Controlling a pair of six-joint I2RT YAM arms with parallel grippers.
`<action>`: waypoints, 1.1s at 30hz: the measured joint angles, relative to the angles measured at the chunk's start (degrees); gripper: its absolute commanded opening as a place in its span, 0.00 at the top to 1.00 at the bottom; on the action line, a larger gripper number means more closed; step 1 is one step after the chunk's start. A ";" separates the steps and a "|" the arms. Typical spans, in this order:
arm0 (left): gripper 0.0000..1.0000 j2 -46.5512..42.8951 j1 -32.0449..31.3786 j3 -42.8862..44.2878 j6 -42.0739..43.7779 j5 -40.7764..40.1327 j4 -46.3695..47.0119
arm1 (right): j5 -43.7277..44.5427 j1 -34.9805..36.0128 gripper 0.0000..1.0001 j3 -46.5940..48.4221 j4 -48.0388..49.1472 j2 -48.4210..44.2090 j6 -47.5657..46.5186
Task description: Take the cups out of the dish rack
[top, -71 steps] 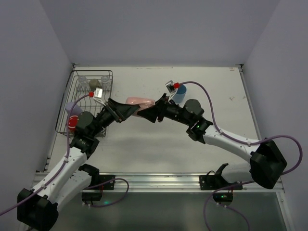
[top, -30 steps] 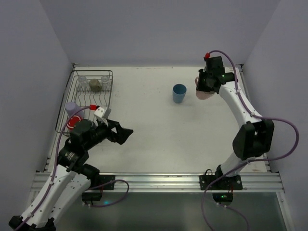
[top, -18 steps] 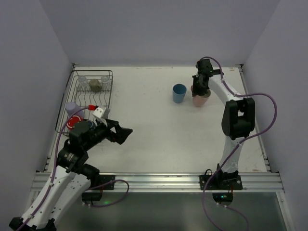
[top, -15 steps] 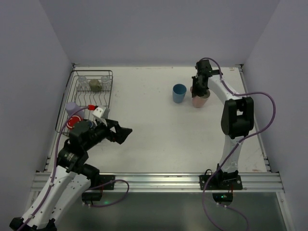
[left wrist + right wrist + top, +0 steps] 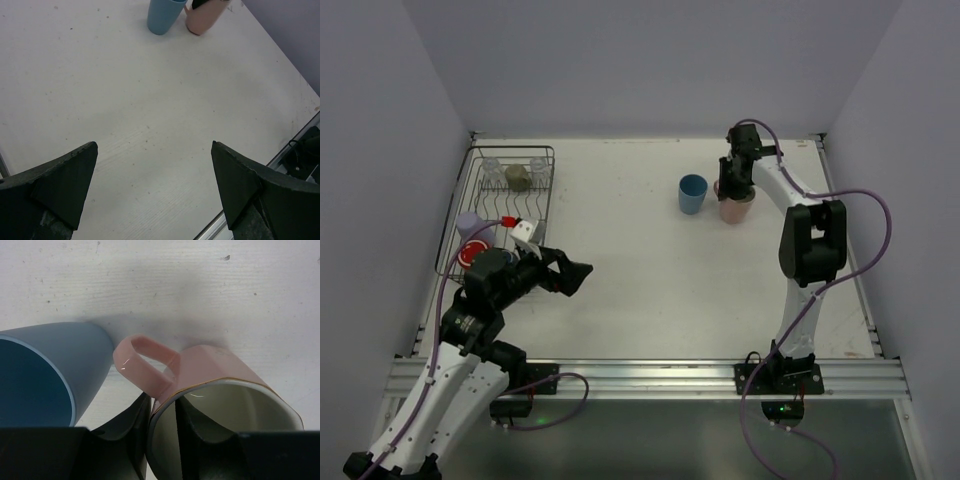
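The pale pink mug stands upright on the table beside the blue cup. My right gripper hangs over it. In the right wrist view its fingers straddle the pink mug's rim next to the handle, one outside and one inside. A strip of inner wall shows between rim and inner finger, so the right gripper is open. The dish rack at the far left holds a red mug, a lavender tumbler, a beige-olive mug and clear glasses. My left gripper is wide open and empty beside the rack.
The left wrist view shows bare white table between the left gripper's fingers, with the blue cup and pink mug far ahead. The blue cup stands close to the mug's handle. Grey walls enclose the table.
The right arm carried the pink mug from the table's middle to beside the blue cup and set it down; its jaws have just loosened. The left arm drew back toward the rack.
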 measured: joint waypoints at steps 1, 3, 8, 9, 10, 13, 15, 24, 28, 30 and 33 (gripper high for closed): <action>0.00 0.04 0.09 0.00 0.00 -0.04 0.00 | 0.02 0.02 0.69 0.00 0.00 0.00 -0.02; 0.00 0.13 0.37 0.00 0.00 -0.11 0.00 | 0.02 -0.02 0.66 0.00 0.15 -0.20 -0.04; 0.00 0.20 1.01 0.00 0.00 -0.55 -0.02 | 0.11 -0.02 0.55 -0.85 0.61 -2.75 0.26; 0.00 0.24 1.14 0.00 0.00 -0.79 -0.02 | 0.04 -0.02 0.51 -1.49 0.83 -4.04 0.68; 0.00 0.28 1.33 0.00 0.00 -0.92 0.00 | -0.02 -0.07 0.50 -2.25 1.29 -5.40 0.96; 0.00 0.68 1.77 0.00 -0.04 -2.51 -0.02 | -1.29 -0.09 0.48 -6.25 3.43 -11.91 2.38; 0.00 0.85 1.81 0.02 -0.15 -5.05 -0.09 | -2.38 -0.09 0.48 -9.14 5.40 -16.83 3.65; 0.00 3.61 1.86 3.50 -5.70 -28.39 -5.27 | -9.40 0.28 0.46 -33.05 19.23 -40.57 10.25; 0.00 6.80 1.92 6.05 -8.26 -37.35 -6.14 | -13.03 2.16 0.45 -43.06 25.05 -49.83 13.49; 0.00 11.37 2.21 9.20 -8.61 -41.77 -6.47 | -14.58 3.74 0.45 -46.21 26.95 -53.64 14.51; 0.00 17.59 4.85 13.40 -8.59 -45.57 -6.23 | -17.11 5.68 0.44 -49.70 30.18 -58.31 15.50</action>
